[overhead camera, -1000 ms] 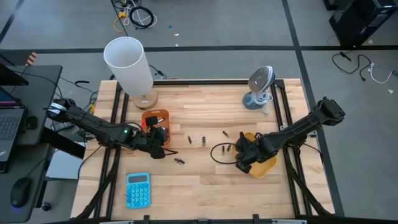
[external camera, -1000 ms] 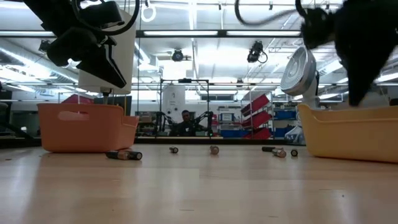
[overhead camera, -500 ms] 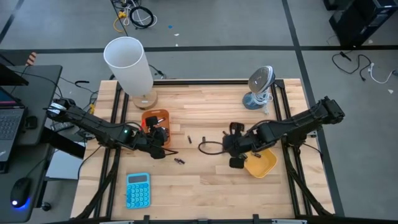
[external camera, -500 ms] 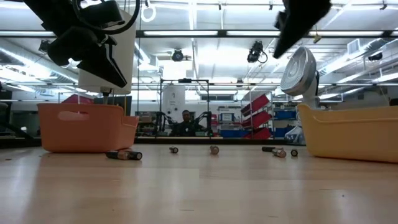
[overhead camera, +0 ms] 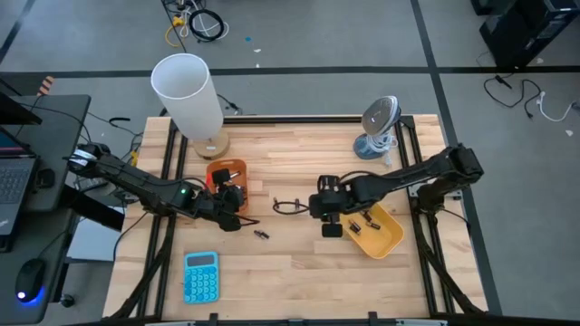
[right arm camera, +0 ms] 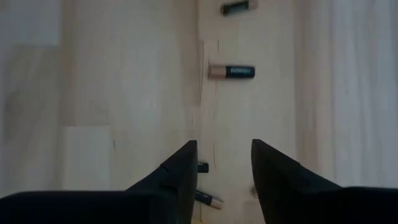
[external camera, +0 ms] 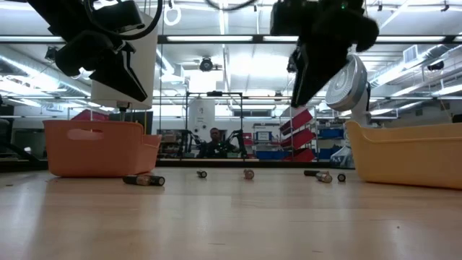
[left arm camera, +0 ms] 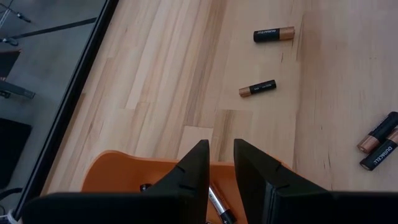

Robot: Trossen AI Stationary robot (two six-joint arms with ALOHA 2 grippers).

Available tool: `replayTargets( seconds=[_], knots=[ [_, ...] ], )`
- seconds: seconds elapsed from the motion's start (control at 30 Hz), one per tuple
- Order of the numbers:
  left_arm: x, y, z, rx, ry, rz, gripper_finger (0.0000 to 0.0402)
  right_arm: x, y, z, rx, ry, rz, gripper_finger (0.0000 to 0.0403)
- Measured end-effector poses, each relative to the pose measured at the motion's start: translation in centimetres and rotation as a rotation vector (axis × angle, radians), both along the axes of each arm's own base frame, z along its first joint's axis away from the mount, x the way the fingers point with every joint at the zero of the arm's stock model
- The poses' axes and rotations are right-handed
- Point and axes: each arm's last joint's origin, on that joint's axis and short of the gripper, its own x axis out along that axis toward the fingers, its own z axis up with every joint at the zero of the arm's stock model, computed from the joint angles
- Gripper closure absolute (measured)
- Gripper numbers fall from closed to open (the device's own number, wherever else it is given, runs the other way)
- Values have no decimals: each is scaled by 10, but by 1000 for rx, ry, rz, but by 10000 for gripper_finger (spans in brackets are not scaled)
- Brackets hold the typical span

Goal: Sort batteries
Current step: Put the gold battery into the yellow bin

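Note:
Several small batteries lie loose on the wooden table between the two trays, among them one [overhead camera: 261, 234] near the middle, one [right arm camera: 231, 71] ahead of my right gripper, and a pair [left arm camera: 379, 140]. My left gripper [left arm camera: 221, 163] hangs over the orange tray [overhead camera: 227, 172], slightly open with nothing between its fingers. A battery [left arm camera: 219, 205] lies in that tray. My right gripper [right arm camera: 224, 163] is open above bare table, left of the yellow tray [overhead camera: 385, 237]. Three batteries [overhead camera: 362, 225] lie in the yellow tray.
A white cylinder lamp [overhead camera: 188, 95] stands at the far left and a small fan [overhead camera: 379, 122] at the far right. A blue calculator [overhead camera: 200, 276] lies near the front left. A black cable loop [overhead camera: 285, 206] sticks out from my right wrist.
My right gripper has left the yellow tray and travelled toward the table's left, out over the middle of the table, rising a little and rolling about its own axis. My left arm has kept still.

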Motion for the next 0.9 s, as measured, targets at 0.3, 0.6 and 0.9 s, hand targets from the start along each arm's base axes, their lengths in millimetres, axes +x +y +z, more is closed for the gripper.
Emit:
replayTargets(
  seconds=[0.3,0.6,0.9],
  knots=[
    [0,0,0,0,0,0,325,12,2,-34,3,107,-17,196],
    [0,0,0,0,0,0,325,17,4,-62,19,213,-18,136],
    [0,0,0,1,1,-1,325,15,2,-64,14,246,-20,105]
  ],
)
